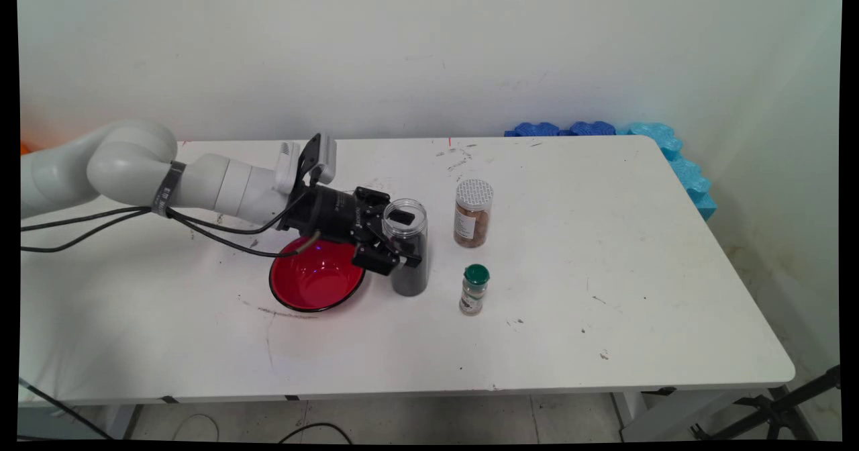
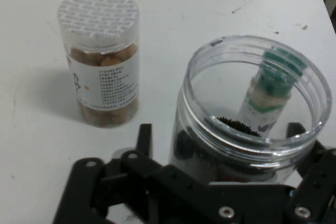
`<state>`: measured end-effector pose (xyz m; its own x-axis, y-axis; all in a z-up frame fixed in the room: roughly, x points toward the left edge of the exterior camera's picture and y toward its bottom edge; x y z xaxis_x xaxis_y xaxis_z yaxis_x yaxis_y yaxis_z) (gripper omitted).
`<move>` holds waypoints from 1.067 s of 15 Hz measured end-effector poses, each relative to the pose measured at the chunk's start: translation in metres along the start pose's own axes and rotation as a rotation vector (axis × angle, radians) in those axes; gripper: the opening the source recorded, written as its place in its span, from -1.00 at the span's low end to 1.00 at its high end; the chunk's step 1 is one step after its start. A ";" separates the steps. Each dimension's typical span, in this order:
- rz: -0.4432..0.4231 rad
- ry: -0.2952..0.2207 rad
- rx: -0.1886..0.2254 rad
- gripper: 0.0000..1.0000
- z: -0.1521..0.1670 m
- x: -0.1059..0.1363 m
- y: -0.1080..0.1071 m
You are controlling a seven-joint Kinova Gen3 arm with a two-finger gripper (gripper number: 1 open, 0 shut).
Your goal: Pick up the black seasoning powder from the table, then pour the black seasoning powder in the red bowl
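The gripper (image 1: pixel 401 241) is not yet closed on an open clear jar (image 1: pixel 407 246), one finger on either side of its body. The jar stands upright on the white desk (image 1: pixel 604 290), lid off, its lower part filled with small dark grains; the hand view shows the grains lying low inside it. Its base rests on the desk.

A red bowl (image 1: pixel 315 282) lies just beside the jar, on the arm's side, partly under the gripper's black body. On the jar's other side, near but apart, stands a jar of brown pieces (image 1: pixel 473 213) with a white patterned lid and a printed label. A small spice bottle (image 1: pixel 474 289) with a green cap stands near the clear jar, towards the desk's near edge.

Blue foam pieces (image 1: pixel 671 152) lie along the desk's far corner, well apart from the jar.
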<state>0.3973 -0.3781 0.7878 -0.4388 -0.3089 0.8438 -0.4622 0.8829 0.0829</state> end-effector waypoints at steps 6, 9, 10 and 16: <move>-0.009 0.008 -0.004 -1.00 -0.003 0.006 0.002; -0.012 0.010 -0.002 -1.00 -0.008 0.010 0.003; -0.014 0.012 0.001 -1.00 -0.011 0.014 0.002; -0.036 0.001 0.016 -1.00 -0.047 0.037 0.009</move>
<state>0.4131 -0.3655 0.8449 -0.4208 -0.3405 0.8409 -0.4902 0.8652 0.1050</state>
